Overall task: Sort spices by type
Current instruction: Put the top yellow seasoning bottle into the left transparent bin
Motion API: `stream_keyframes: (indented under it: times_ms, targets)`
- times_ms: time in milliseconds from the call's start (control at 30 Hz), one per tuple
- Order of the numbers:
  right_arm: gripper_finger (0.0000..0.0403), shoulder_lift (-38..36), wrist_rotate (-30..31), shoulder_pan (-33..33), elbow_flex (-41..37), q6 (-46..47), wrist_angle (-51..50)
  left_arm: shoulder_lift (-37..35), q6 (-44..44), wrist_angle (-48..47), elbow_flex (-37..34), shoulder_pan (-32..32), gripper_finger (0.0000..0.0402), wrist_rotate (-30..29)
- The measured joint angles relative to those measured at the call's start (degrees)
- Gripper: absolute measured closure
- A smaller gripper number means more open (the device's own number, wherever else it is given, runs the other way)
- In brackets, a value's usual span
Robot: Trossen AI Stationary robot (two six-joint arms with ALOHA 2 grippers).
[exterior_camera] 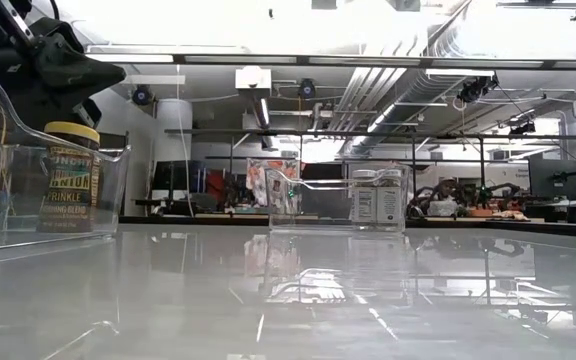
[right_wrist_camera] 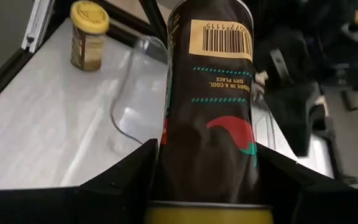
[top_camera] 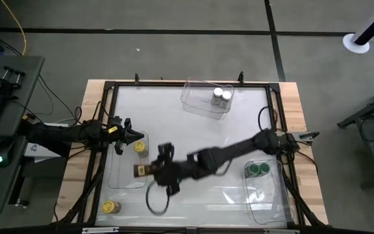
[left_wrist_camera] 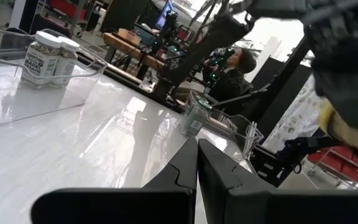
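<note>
A small dark yellow-lidded spice jar (right_wrist_camera: 210, 106) is grasped by the right gripper (top_camera: 153, 170) above the clear rectangular plastic bin (top_camera: 112, 175); it is probably to be lowered there. The left gripper (top_camera: 130, 133) is clenched empty.

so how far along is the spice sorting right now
Done: two white-lidded jars sit in the far clear bin, two green-lidded jars in the right bin, and one yellow-lidded jar in the left bin. In hand: the right gripper holds a second yellow-lidded jar over that left bin. Left: one yellow-lidded jar on the table's near-left corner. The left gripper waits shut beside the left bin.
</note>
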Motion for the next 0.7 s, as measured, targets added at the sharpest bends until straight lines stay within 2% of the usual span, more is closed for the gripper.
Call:
stream_keyframes:
  times_ms: [100,200,400,633,700]
  targets:
    - [0.0196,2.02,4.31,2.96,0.0,0.56,4.08,0.02,0.02,-0.02,0.0,0.0,0.0401,-0.01]
    - [0.0196,3.84,5.64,4.29,-0.02,3.15,8.1,0.02,0.01,-0.02,0.02,-0.01,0.0401,0.0]
    - [0.0196,5.2,4.99,-0.34,-0.04,18.32,5.37,0.0,0.02,0.02,0.02,0.0,0.0401,0.01]
    - [0.0196,5.22,-13.09,-6.25,-0.08,29.83,1.03,0.0,0.02,-0.04,-0.01,0.0,0.0401,0.0]
    - [0.0196,5.22,-16.31,-7.02,-0.08,31.38,-0.6,0.01,0.02,-0.04,-0.01,-0.02,0.0401,0.02]
